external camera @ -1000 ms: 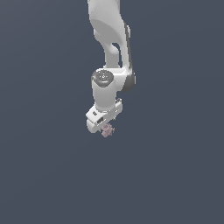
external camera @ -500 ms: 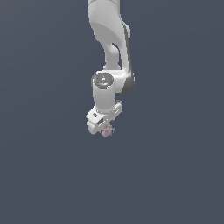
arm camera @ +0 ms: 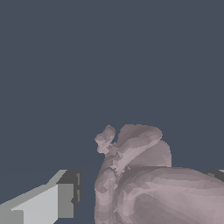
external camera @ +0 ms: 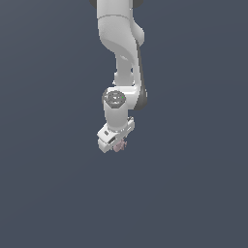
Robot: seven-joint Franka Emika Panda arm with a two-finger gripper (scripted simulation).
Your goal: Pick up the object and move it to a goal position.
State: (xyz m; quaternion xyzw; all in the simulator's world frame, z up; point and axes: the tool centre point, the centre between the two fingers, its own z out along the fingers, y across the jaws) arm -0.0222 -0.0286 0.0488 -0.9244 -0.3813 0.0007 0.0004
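The object (external camera: 120,145) is a tiny knobbly pale pink-mauve lump just under the white hand of the arm in the exterior view. My gripper (external camera: 116,144) points down and is open around it, and most of the lump is hidden by the hand. In the wrist view the object (arm camera: 140,175) fills most of the space between the fingers of the gripper (arm camera: 142,197). One grey-white finger (arm camera: 52,202) shows beside it. The other finger is almost wholly hidden behind the lump.
The white arm (external camera: 118,53) comes down from the top of the exterior view. Around it is only a plain dark grey-blue background, with no edges or other objects in sight.
The arm's wrist joint has sunk a little in the exterior view. The hand and the pink lump in it have barely shifted.
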